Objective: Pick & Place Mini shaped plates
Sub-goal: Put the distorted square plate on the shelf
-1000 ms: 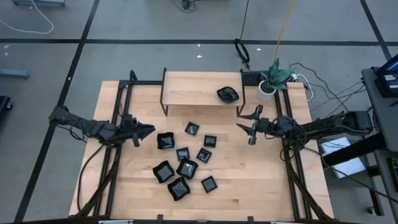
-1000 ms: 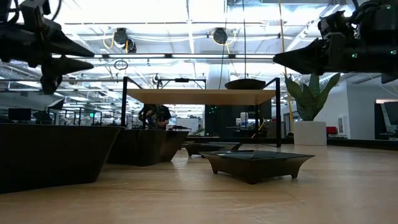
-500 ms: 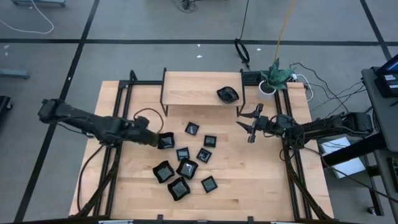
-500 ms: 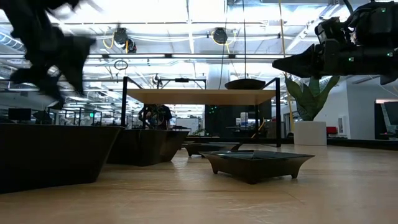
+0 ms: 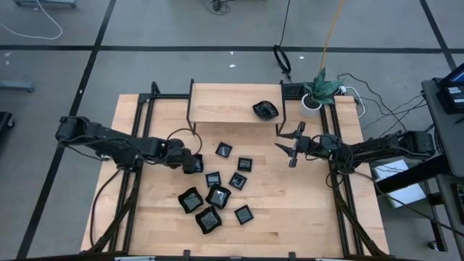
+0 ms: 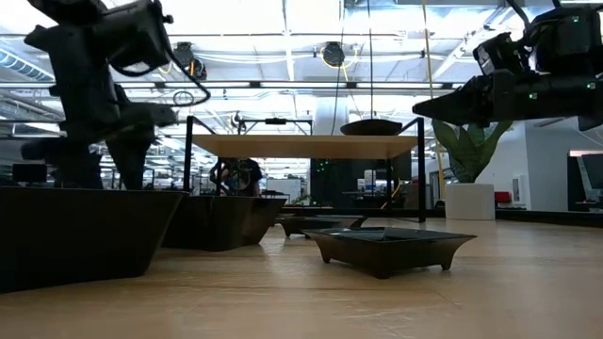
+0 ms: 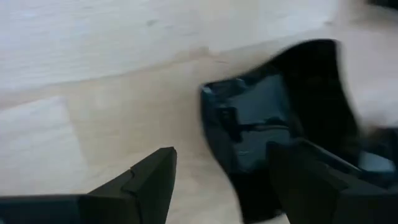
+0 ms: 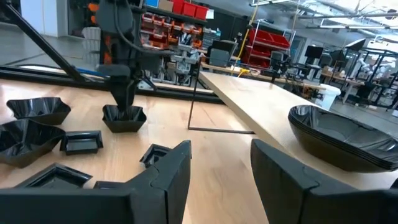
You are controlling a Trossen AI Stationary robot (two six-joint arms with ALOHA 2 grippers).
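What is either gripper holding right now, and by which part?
Nothing yet. The left gripper is open astride the rim of a black dish; the right gripper hangs open and empty.

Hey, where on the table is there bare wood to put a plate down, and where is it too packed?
Bare wood lies along the table's near edge, right of the mini shaped plates, and under the right gripper. The raised shelf is free left of its stacked dishes. The middle is crowded, where the left gripper straddles a plate's rim.

left end effector (image 5: 190, 162) lowered, open, right end effector (image 5: 288, 150) raised, open
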